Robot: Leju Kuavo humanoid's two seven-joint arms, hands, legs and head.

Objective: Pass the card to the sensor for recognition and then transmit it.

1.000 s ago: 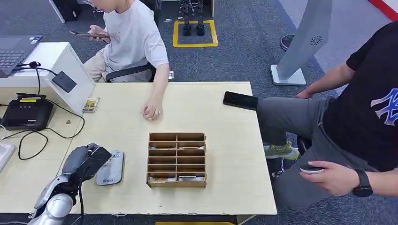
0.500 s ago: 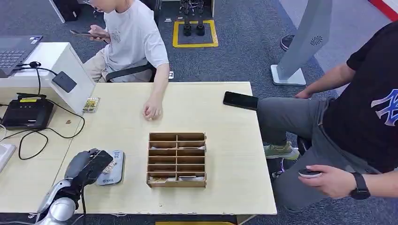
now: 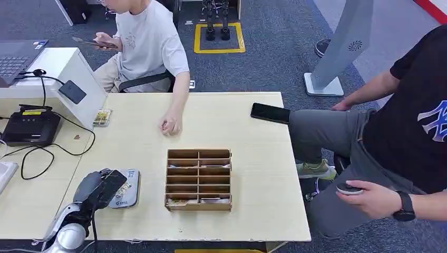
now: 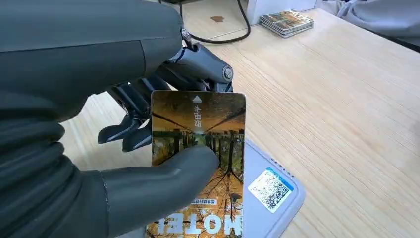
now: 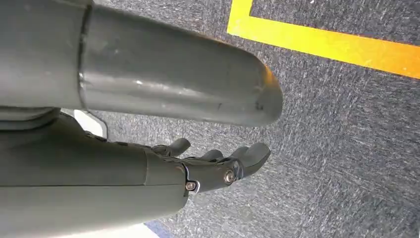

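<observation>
My left hand [image 3: 100, 187] holds a hotel card [image 4: 198, 163] with an autumn-tree picture, pinched between thumb and fingers. The card hovers just over the grey sensor pad [image 3: 126, 188], which lies flat on the table's near left and carries a blue QR sticker [image 4: 268, 189]. In the head view the hand covers the pad's left side. My right hand [image 5: 218, 163] hangs beside my body above the carpet, fingers apart and holding nothing.
A wooden slotted card box [image 3: 198, 179] stands right of the pad. A stack of cards [image 3: 102, 117] lies at the back left near a white stand [image 3: 63, 74] and black device [image 3: 30, 127]. A person's fist [image 3: 169, 125] rests on the table; a phone [image 3: 270, 113] lies far right.
My left hand has lowered with the card over the sensor pad. The seated person at right shifted the hand holding a small round device slightly.
</observation>
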